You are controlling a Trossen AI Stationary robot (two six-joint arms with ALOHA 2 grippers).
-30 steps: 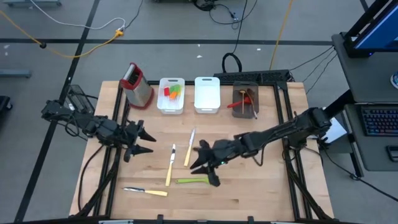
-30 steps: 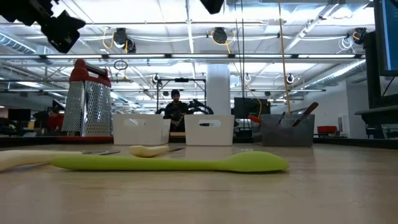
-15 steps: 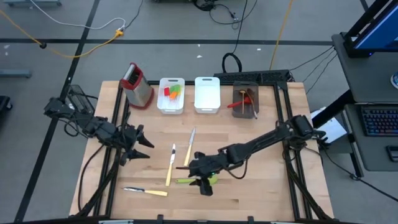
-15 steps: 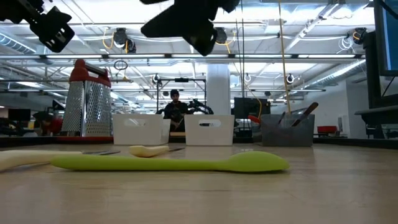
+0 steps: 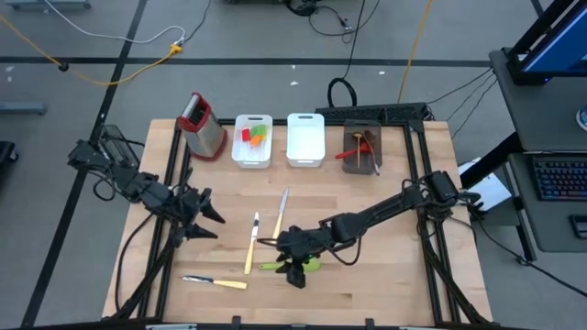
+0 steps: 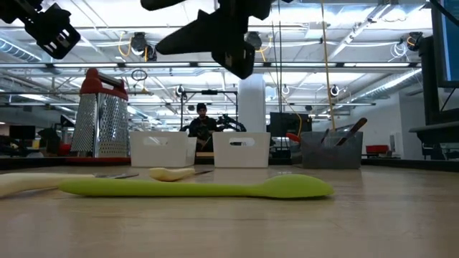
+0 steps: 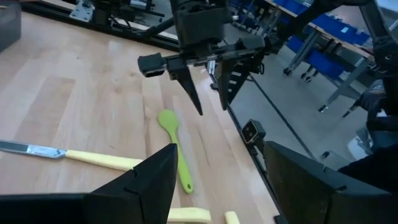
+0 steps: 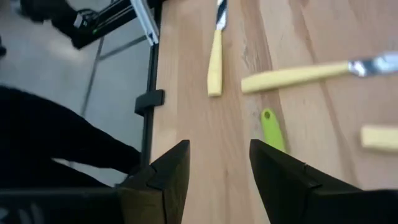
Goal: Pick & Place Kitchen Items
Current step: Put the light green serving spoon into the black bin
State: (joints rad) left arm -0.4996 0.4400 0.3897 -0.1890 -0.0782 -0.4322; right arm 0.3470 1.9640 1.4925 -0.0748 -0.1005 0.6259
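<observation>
A long green spoon (image 5: pixel 275 267) lies flat on the wooden table near its front edge; it also shows in the low view (image 6: pixel 193 188). My right gripper (image 5: pixel 293 268) hangs open well above the spoon, touching nothing; the left wrist view shows its two fingers (image 7: pixel 210 107) spread above the spoon (image 7: pixel 175 147). Its own view (image 8: pixel 217 180) shows the spoon's handle end (image 8: pixel 272 132) ahead. Three cream-handled knives (image 5: pixel 250 244) (image 5: pixel 280 216) (image 5: pixel 216 283) lie flat around it. My left gripper (image 5: pixel 205 213) waits open and empty over the table's left part.
Along the far edge stand a steel grater with a red top (image 5: pixel 201 126), a white bin (image 5: pixel 252 156) holding red, green and orange spatulas, a second white bin (image 5: pixel 305 156), and a dark bin (image 5: pixel 361 163) with wooden spoons and a red utensil. A person shows far behind the table (image 6: pixel 202 122).
My right gripper has moved toward the table's near-left and come down, from high above the green spoon to lower, still well above it, staying open. The spoon and knives have not moved.
</observation>
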